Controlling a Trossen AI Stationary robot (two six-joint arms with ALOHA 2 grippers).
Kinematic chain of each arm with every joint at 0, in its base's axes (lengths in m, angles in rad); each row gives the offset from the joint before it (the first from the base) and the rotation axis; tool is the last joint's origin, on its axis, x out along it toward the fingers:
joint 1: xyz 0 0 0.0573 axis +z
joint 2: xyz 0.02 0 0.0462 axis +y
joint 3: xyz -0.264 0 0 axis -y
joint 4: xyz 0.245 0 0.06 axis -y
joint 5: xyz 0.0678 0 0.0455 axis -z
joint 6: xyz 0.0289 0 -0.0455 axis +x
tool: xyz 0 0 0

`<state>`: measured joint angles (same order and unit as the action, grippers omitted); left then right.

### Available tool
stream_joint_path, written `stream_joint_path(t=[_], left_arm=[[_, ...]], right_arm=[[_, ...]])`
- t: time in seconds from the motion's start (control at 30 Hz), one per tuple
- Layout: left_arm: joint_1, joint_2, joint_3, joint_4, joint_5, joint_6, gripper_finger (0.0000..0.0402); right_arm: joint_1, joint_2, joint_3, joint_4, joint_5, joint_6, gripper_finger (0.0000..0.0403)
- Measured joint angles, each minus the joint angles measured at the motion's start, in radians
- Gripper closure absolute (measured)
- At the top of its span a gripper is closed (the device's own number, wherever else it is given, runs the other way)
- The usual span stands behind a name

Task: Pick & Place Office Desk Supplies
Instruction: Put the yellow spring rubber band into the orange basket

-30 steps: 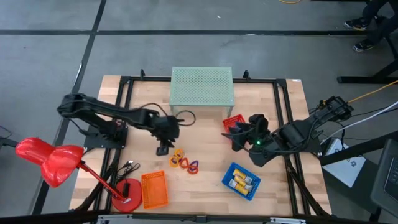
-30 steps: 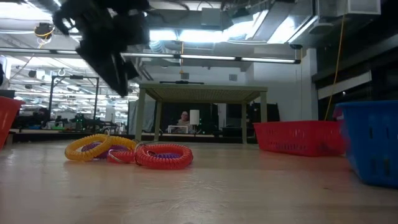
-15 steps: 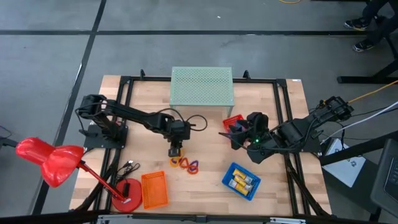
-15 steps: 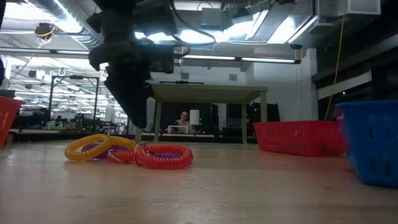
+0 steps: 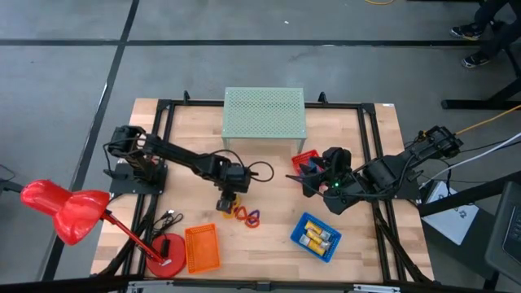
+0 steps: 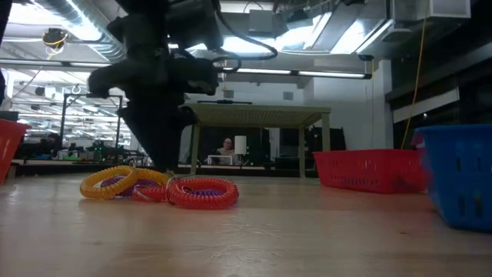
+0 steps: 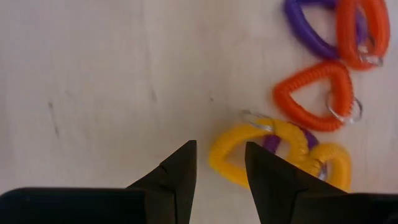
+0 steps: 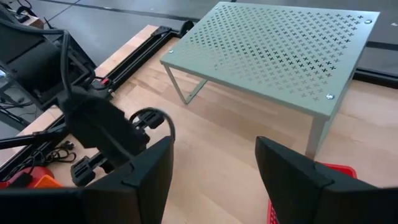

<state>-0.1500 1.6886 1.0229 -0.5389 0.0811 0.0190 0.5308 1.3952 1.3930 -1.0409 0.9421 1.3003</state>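
**A:** How should this step go? The left gripper (image 7: 220, 177) hangs over the yellow coil ring (image 7: 249, 155), fingers parted and holding nothing, one finger outside the loop and the other over its edge.

**B:** I'd bring it straight down so the yellow strand sits between the two fingers, then close. My worry is the purple ring (image 7: 273, 142) tucked under the yellow one, touching it; a careless pinch may drag both along. Taking the loop's outer side, away from the orange ring (image 7: 311, 96), looks safest.

**A:** Where is the cluster in the overhead picture?

**B:** Just below the centre of the frame, on the wooden table (image 5: 269, 240), with the gripper right above its left end.

**A:** And the right gripper (image 8: 214, 158)?

**B:** Waiting partly open and empty at centre right of the overhead frame, near the small red basket (image 5: 303, 159).

**A:** Counts?

**B:** In the wrist picture I make out two yellow loops, which may be a single ring, two orange and two purple, though overlaps make that uncertain. Three baskets: the red one, an orange basket (image 5: 202, 248) at lower left and a blue basket (image 5: 316, 237) at lower right holding what look like three yellow-and-silver blocks (image 5: 316, 237). One green mesh shelf (image 5: 263, 114) at top centre, one red desk lamp (image 5: 65, 212) at far left.
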Motion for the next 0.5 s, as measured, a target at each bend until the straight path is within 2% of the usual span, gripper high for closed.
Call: stream_joint_path(t=[0.3,0.5], left_arm=[[-0.025,0.001,0.0,-0.018,-0.038,0.056,0.027],[-0.016,0.059,0.0,-0.011,-0.025,0.086,0.027]], right_arm=[[0.0,0.0,0.0,0.0,0.001,0.0,0.0174],[0.0,0.0,0.0,0.0,0.003,0.0,0.0174]])
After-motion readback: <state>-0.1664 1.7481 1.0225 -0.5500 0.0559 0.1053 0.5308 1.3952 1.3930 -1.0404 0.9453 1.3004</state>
